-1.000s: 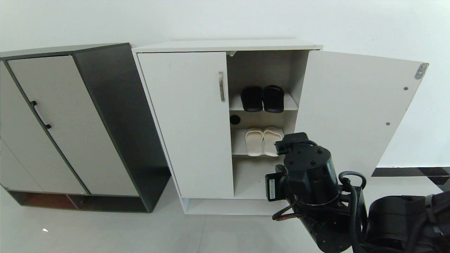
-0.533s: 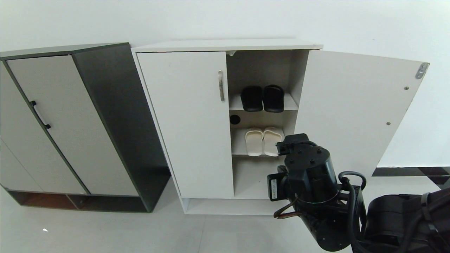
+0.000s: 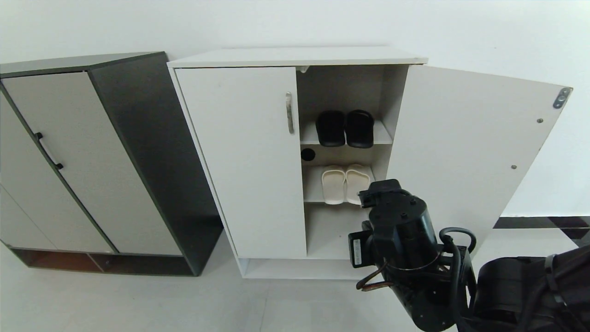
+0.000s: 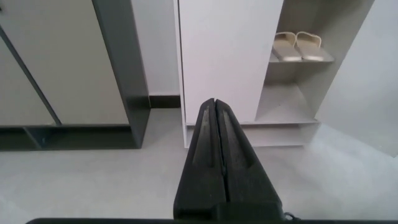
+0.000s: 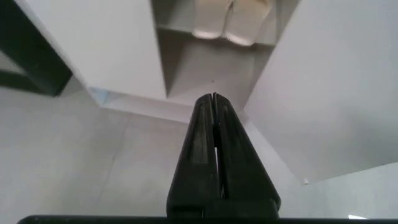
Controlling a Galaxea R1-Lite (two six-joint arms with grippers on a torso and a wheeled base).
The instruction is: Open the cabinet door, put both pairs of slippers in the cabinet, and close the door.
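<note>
My right end effector (image 5: 214,106) is closed on nothing, fingers pressed together. It is held above the floor (image 5: 74,162), in front of the open side of the white cabinet (image 3: 295,57) and near the inner face of the open door (image 3: 461,147). My left end effector (image 4: 215,109) is likewise closed and empty, and it faces the closed left door (image 3: 244,161). Inside the cabinet, the middle shelf (image 3: 313,198) holds the cream slippers (image 3: 345,184), set side by side. The upper shelf (image 3: 382,137) holds the black slippers (image 3: 345,129), also side by side. Both pairs reach just over the front edge of their shelves, clear of the door's swing. I judge the loading steps complete, so the step in hand is closing the door. The next move calls for bringing the right end effector round the door's free edge to its outer face. From there it pushes the panel along its hinge arc until it seats flush beside the left door. The dark cabinet (image 3: 138,152) stands just beside the white one and takes no part.
</note>
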